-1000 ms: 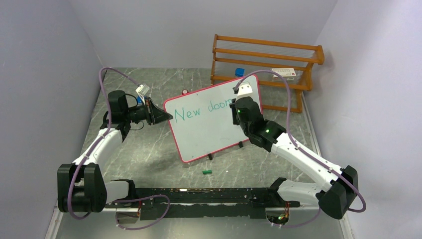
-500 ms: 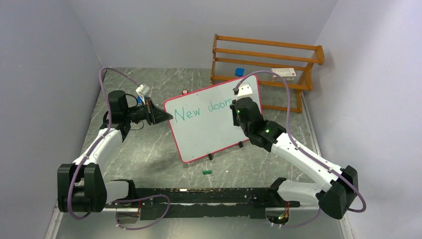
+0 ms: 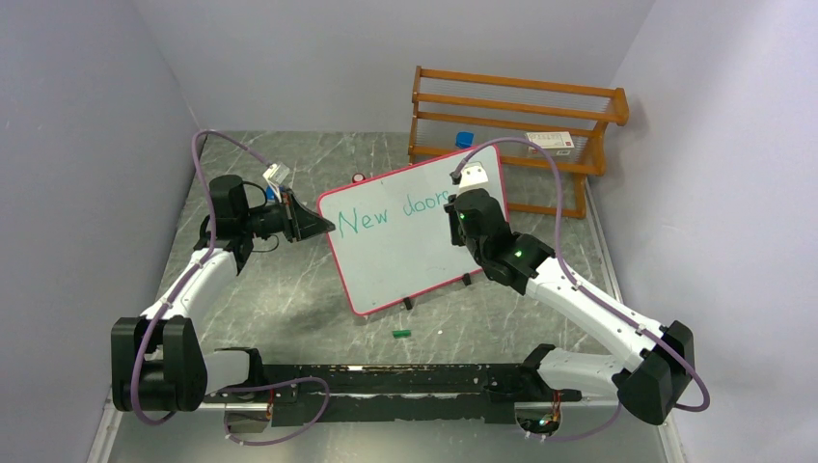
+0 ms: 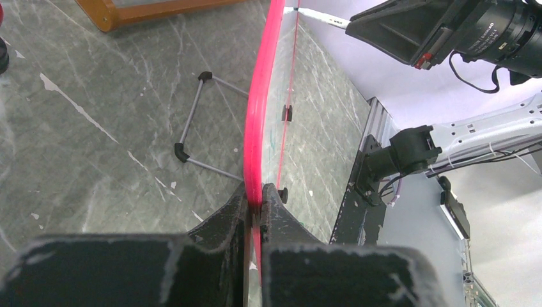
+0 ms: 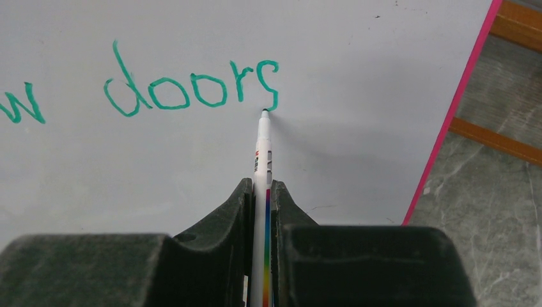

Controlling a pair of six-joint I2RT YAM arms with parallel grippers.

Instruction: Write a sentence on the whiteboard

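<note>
The whiteboard [image 3: 405, 260] stands tilted on the table, white with a pink-red rim [image 4: 259, 115]. The sentence [image 3: 386, 214] reads "New doors" in green; the right wrist view shows "doors" [image 5: 192, 89]. My left gripper [image 3: 323, 228] is shut on the board's left rim, its fingertips [image 4: 257, 192] pinching the pink edge. My right gripper [image 5: 261, 185] is shut on a white marker [image 5: 262, 147] with a rainbow stripe. The marker's tip touches the board at the bottom of the "s". In the top view my right gripper [image 3: 453, 207] hides the end of the word.
A wooden rack [image 3: 521, 125] stands behind the board, with a white box [image 3: 551, 142] and a blue-capped item [image 3: 464, 139] on it. A green cap [image 3: 401, 333] lies in front of the board. A small red round thing [image 3: 359, 178] sits behind it. The board's wire stand [image 4: 192, 121] rests behind.
My right wrist has shifted very slightly to the left along the board. The left arm and the board have stayed still.
</note>
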